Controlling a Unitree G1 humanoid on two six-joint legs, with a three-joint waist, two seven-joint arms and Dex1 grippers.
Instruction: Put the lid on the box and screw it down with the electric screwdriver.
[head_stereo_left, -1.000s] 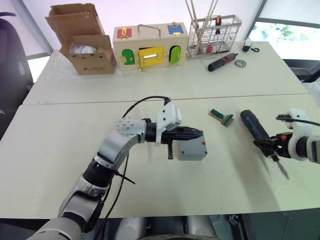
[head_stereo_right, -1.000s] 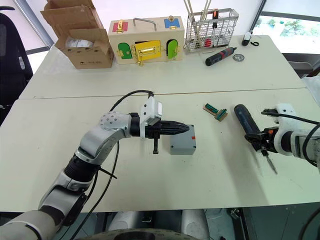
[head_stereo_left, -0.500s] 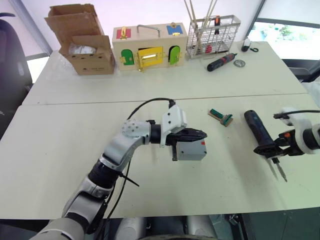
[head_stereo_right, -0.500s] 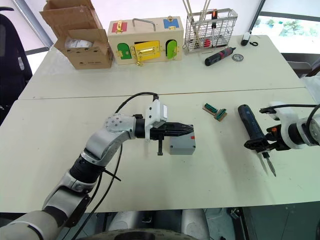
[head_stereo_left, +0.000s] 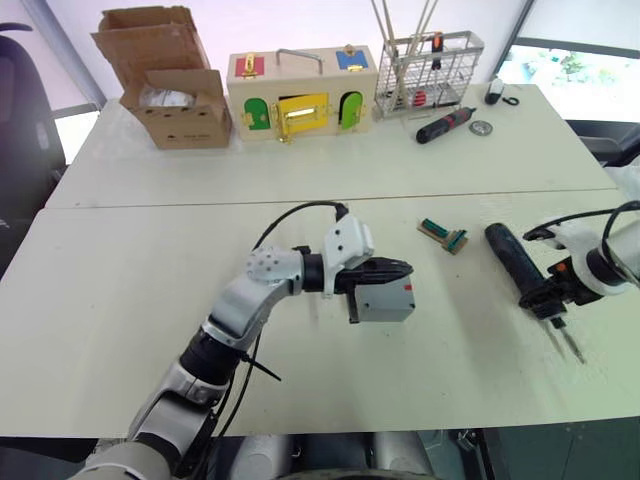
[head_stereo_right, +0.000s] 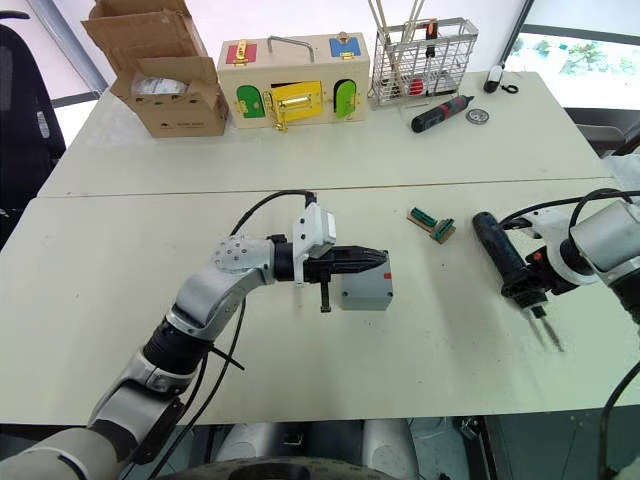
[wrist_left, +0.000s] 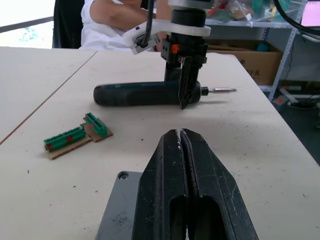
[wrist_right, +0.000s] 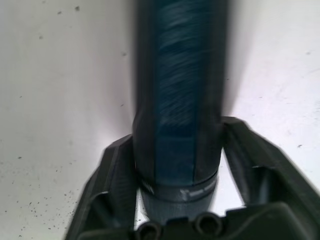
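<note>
Your left pincer (head_stereo_left: 400, 268) is held above the box (head_stereo_left: 386, 300); your right pincer (head_stereo_right: 525, 285) is clamping the screwdriver (head_stereo_right: 503, 265).
The left fingers (wrist_left: 185, 190) are pressed together, held over the box's grey top mid-table (head_stereo_left: 120, 280). The right fingers (wrist_right: 117, 165) are pinching the screwdriver's black body, which is lying on the table to the box's right, bit pointing toward you. A green connector (head_stereo_left: 443, 235) is lying between them.

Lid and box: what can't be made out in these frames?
- Whether the lid sits flush on the box: the shut left gripper hovers over it.
- Corner screws: too small in the eye views.
- Electric screwdriver in the right wrist view: blurred, cut off by the edge, between the right gripper's fingers.
</note>
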